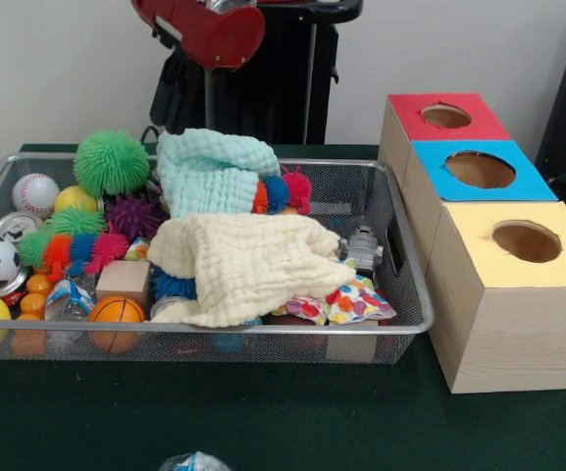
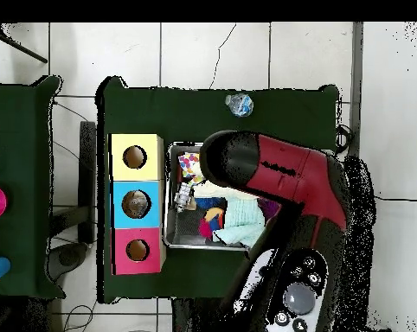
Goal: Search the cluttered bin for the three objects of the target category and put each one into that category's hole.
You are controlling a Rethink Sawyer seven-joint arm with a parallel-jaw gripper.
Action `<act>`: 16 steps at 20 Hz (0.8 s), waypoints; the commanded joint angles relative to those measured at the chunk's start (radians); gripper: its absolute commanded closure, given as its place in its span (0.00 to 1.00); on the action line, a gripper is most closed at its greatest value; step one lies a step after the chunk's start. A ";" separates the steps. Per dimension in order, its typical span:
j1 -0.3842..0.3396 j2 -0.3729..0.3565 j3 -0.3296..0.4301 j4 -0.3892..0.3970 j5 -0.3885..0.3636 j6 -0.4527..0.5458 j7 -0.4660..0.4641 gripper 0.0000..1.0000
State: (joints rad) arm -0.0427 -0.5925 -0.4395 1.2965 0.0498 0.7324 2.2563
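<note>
The gripper is hidden, so I cannot tell if it is spread or pinching (only the red arm (image 1: 214,29) shows above the bin (image 1: 263,331)), and it should come down slowly on the see-through bottle (image 1: 67,299) in the bin's corner, beside the orange ball (image 1: 116,316), far from the blue hole (image 1: 480,170).

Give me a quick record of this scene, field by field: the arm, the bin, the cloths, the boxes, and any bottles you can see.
arm: red arm over the bin; gripper hidden
bin: wire mesh basket, crowded with balls and toys
cloths: cream cloth and mint cloth covering the middle
boxes: red, blue, yellow faces, each with a round hole
bottles: one see-through bottle in the bin's front corner; another on the table outside the bin
</note>
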 commanded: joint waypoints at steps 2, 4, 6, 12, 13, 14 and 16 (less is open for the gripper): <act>-0.043 0.018 0.166 0.199 -0.019 -0.256 0.058 1.00; -0.043 0.019 0.164 0.208 -0.031 -0.310 0.067 1.00; -0.045 0.022 0.164 0.210 -0.040 -0.352 0.064 1.00; -0.059 0.028 0.179 0.193 -0.070 -0.398 0.025 1.00; -0.055 0.035 0.173 0.187 -0.074 -0.400 0.030 1.00; -0.058 0.037 0.177 0.187 -0.076 -0.402 0.030 1.00; -0.065 0.039 0.189 0.190 -0.078 -0.408 0.029 1.00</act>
State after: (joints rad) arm -0.0841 -0.6012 -0.3669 1.3735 0.0136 0.3125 2.2563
